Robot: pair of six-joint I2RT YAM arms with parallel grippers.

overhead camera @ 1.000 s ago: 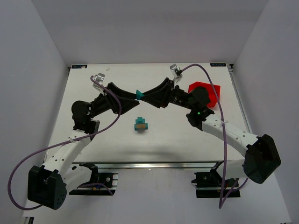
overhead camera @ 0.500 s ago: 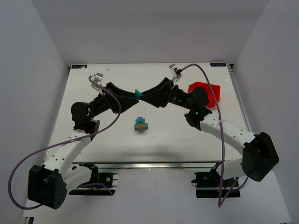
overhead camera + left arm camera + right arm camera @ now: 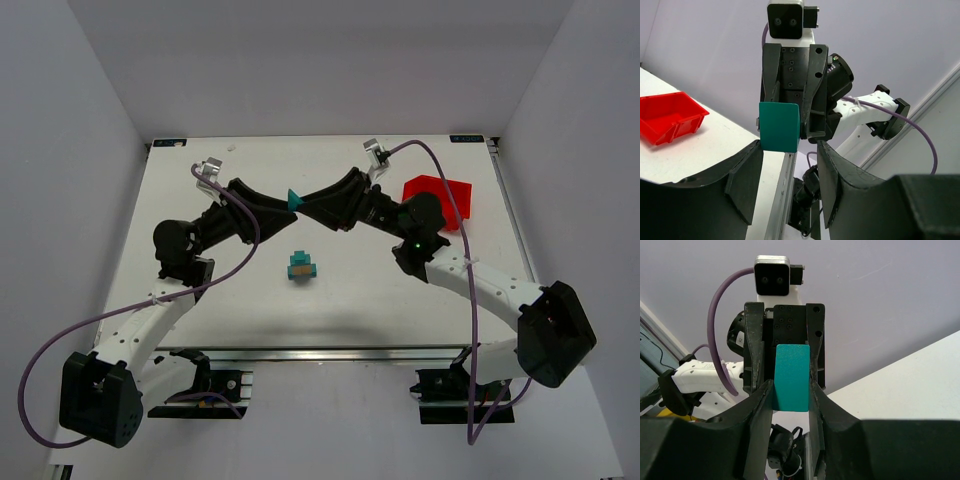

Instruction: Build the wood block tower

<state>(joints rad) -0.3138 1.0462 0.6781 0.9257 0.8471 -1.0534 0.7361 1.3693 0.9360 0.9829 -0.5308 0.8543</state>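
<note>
The white table (image 3: 360, 295) carried both arms. The left arm (image 3: 150, 320) and the right arm (image 3: 480, 285) reached inward, so their tips met nose to nose over its far half. The red bin (image 3: 445, 195) sat behind the right arm's wrist, well apart from either set of jaws, on the side away from the left arm.

The right gripper (image 3: 791, 390) had its jaws pressed against the two sides of a teal block (image 3: 792, 377), clamped on it. The left gripper (image 3: 789, 146) faced it head-on with its jaws spread wider than the block. The block stood in the gap between them, near one finger and clear of the other.

From above, the teal block (image 3: 294, 199) showed as a small corner right where the two pairs of jaws met. The wood block tower (image 3: 301, 266) stood on the table on the near side of that meeting point, apart from both grippers. It was a low cluster of teal cubes with a tan piece showing at its near edge
</note>
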